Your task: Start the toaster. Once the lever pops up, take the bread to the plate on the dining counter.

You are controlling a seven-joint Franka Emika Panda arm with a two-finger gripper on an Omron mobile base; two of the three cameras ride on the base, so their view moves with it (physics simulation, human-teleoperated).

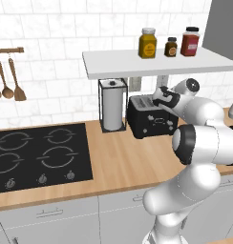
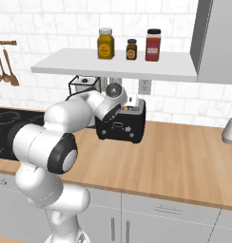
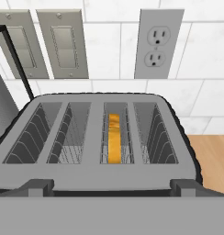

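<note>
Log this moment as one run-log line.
phase: approach | hand: open, above toaster | bread: down in a slot | lever: state unclear

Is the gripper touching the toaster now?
Cannot tell. In the hand view the gripper sits just above the toaster top, its fingertips open wide, but no gap or contact shows plainly.

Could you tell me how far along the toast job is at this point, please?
Little looks done yet. The bread sits down inside one slot of the toaster, which stands on the wood counter below the shelf. In hand: the end effector is open, holds nothing and hangs just above the toaster's top. Whether the lever has been pressed cannot be told. Left: the start, if not made, then lifting the bread out and taking it to the plate.
</note>
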